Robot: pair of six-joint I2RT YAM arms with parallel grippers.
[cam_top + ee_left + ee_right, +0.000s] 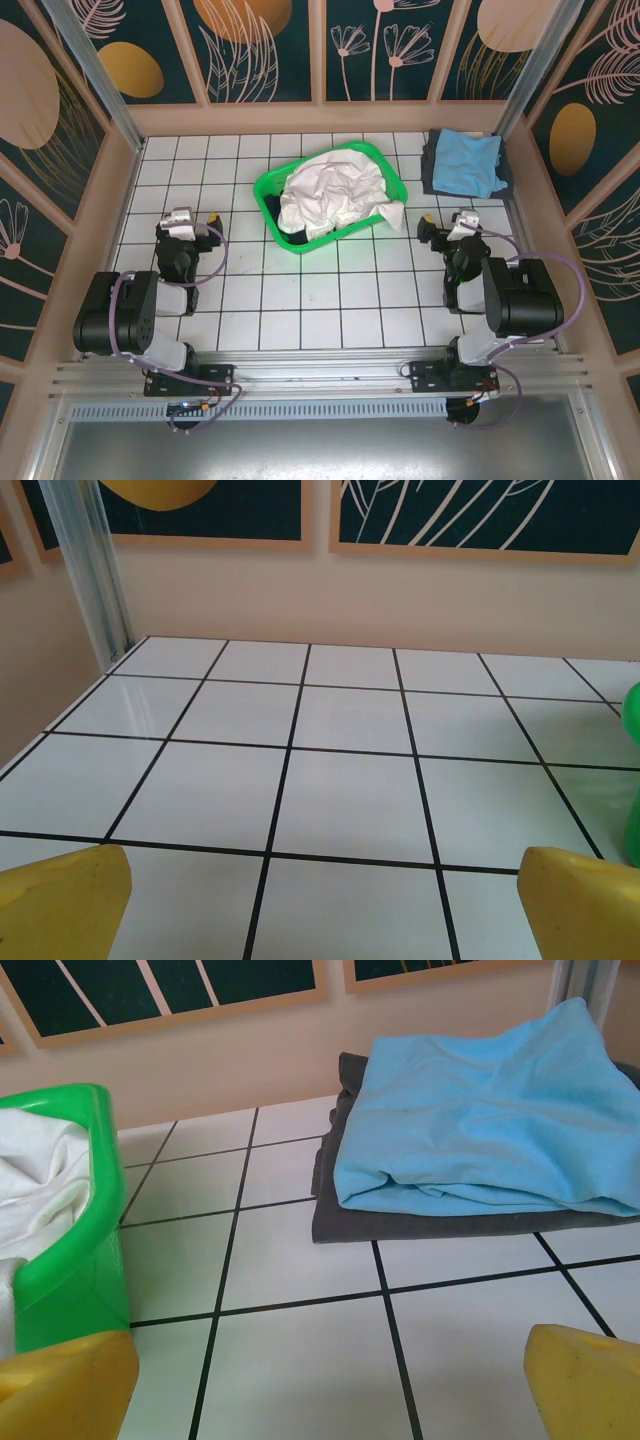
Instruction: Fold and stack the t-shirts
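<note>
You're parking the arms either side of the basket [262,192], left gripper [213,220] and right gripper [425,226] both gaping wide and holding nothing, probably leaving the centre free for folding. The white t-shirt [330,195] is sitting crumpled in the basket, burying something dark I can't identify. The light blue t-shirt [468,160] is lying folded on the dark grey t-shirt [430,168] in the far right corner.

A robot test cell: gridded white table [300,300] walled by leaf-patterned panels [260,50].

Green slotted basket [262,198] mid-table, white tabletop [300,300] — black grid lines, dark leaf-patterned wall panels [265,50] behind
</note>
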